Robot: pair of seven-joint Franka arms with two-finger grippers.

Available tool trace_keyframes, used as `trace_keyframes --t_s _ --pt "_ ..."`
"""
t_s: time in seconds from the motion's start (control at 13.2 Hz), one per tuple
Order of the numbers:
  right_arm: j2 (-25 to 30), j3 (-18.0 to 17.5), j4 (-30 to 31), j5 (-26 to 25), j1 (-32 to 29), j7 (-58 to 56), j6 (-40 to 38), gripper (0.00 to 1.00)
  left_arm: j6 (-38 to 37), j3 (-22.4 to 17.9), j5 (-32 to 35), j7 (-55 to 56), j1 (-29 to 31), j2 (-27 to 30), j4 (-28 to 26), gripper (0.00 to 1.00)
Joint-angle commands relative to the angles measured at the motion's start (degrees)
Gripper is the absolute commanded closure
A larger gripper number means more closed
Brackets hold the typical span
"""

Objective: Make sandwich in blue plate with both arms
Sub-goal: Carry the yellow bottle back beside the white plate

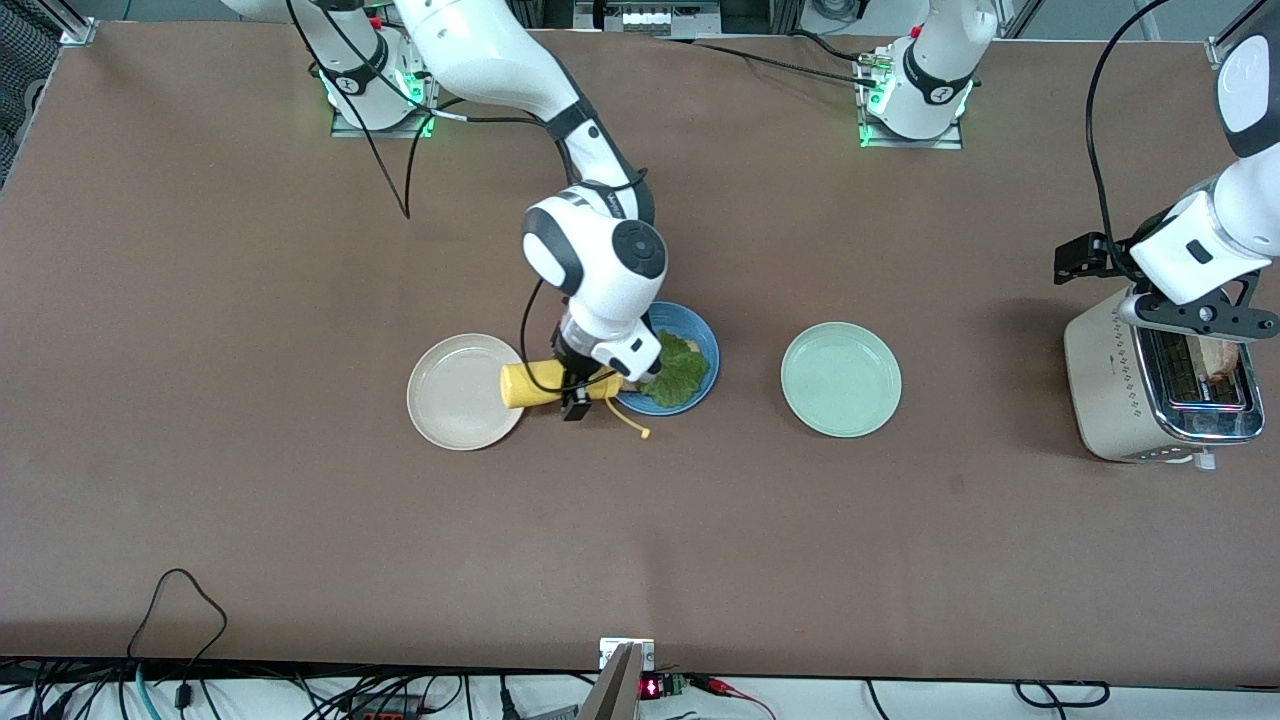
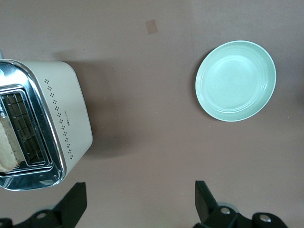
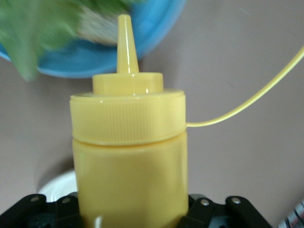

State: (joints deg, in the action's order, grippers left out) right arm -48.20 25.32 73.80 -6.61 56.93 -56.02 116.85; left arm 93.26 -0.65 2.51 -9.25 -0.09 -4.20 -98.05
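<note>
This looks like a robot lab, not a real kitchen. Two white robot arms (image 1: pixel 590 270) are bolted to metal bases (image 1: pixel 910 135) with green lights, at the edge of a big table (image 1: pixel 250 520) covered in plain brown mat. Black cables (image 1: pixel 180 600) trail along its edge — lots of them. The kitchen things are few: a toaster (image 1: pixel 1150 385) and some plates (image 1: pixel 840 380).

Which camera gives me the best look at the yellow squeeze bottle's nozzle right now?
The right wrist view: the yellow squeeze bottle fills it, nozzle pointing toward the blue plate, held in the right gripper. The front view shows the bottle sideways, partly hidden by the arm. The left wrist view misses it.
</note>
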Motion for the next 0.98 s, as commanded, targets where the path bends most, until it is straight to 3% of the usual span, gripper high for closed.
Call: trace_keyframes --t_s 0.0,0.23,0.45,0.91 --pt "5.57 0.61 1.43 3.52 -2.35 -0.06 -1.81 1.00 0.69 -0.06 0.12 -1.12 0.09 -0.29 0.32 0.00" --pt "10.83 0.52 7.73 12.63 -8.57 2.32 -0.76 1.00 1.22 -0.06 0.12 -1.12 0.09 -0.46 0.32 0.00" --pt "18.04 -1.23 14.87 24.16 -19.63 -3.28 1.09 1.00 1.58 -0.06 0.12 -1.12 0.09 -0.72 0.32 0.00" --pt "21.40 -4.49 18.75 46.82 -40.65 -37.16 0.30 1.00 1.49 0.03 0.12 -1.12 0.09 -0.72 0.05 0.00"
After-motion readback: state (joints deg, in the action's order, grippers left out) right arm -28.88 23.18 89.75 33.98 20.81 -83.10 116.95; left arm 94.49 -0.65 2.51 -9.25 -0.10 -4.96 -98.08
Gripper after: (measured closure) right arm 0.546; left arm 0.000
